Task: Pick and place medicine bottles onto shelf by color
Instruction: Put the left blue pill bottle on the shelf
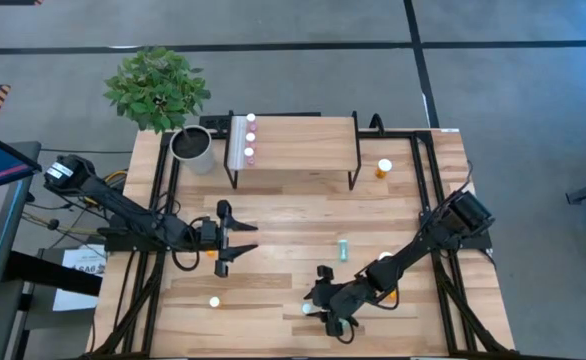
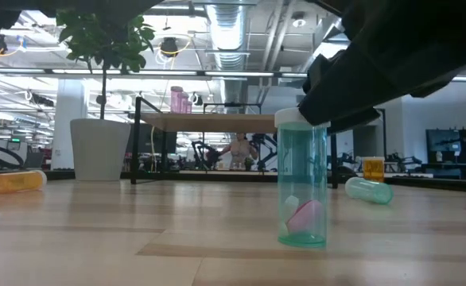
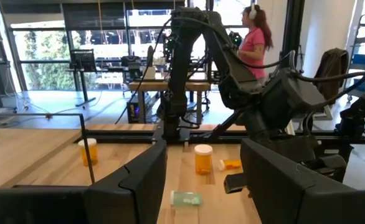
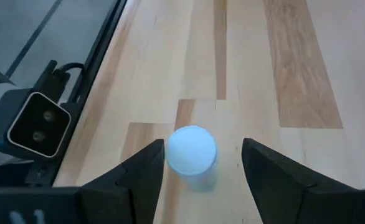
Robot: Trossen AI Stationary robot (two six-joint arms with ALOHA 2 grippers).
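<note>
Right claw [image 4: 198, 165] is hanging over an upright teal bottle [image 4: 192, 151] at the lower centre of the high view. Its fingers are spread either side of the white cap with gaps showing, so it is released, not gripping yet. The straddle looks like a line-up for a angled pick.

Left claw [image 1: 241, 240] is waiting at centre-left of the high view, fingers apart, nothing between them.

Shelf [image 1: 303, 140] is sitting at the upper centre of the high view. Three pink bottles [image 1: 250, 137] are standing in a row at its left end, likely the start of a colour group, leaving the rest free for the other colours.

Count on the worktop [image 1: 283, 215], high view:
- Teal: three, the one under the right claw, one lying down [image 1: 343, 248] mid-worktop and one partly under the right arm.
- Orange: one upright [image 1: 384, 168] right of the shelf, one by the left claw and at least one partly under the right arm.
- One white-capped bottle [image 1: 214, 301] lower left, colour not readable.

More may be hiding under the arms.
</note>
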